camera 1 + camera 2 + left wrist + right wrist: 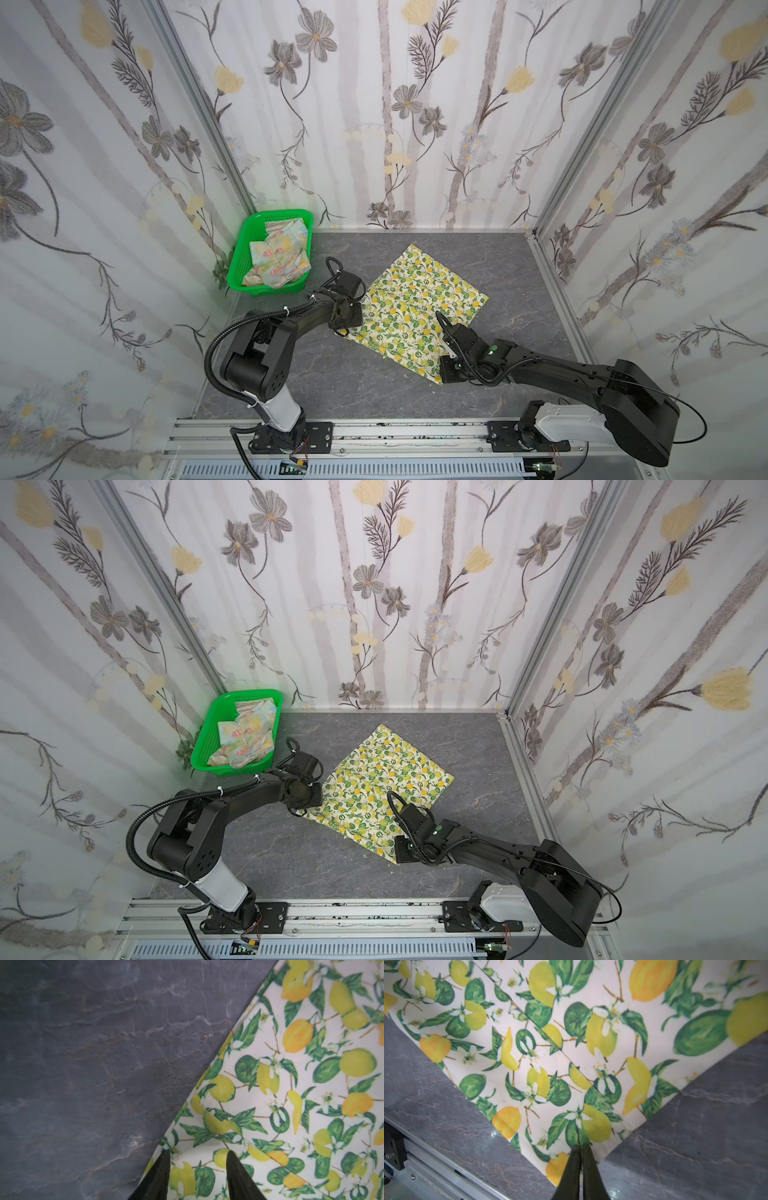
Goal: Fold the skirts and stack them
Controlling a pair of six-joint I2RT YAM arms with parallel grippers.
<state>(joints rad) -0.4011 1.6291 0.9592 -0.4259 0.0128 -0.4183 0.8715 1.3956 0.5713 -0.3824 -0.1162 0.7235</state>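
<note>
With the right claw [580, 1148] pinched on the lemon skirt [415, 299], the half-open left claw [199, 1167] should grip before both lift evenly.

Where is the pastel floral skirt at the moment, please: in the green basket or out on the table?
In. The pastel floral skirt lies crumpled inside the green basket at the table's far left corner, unfolded.
</note>
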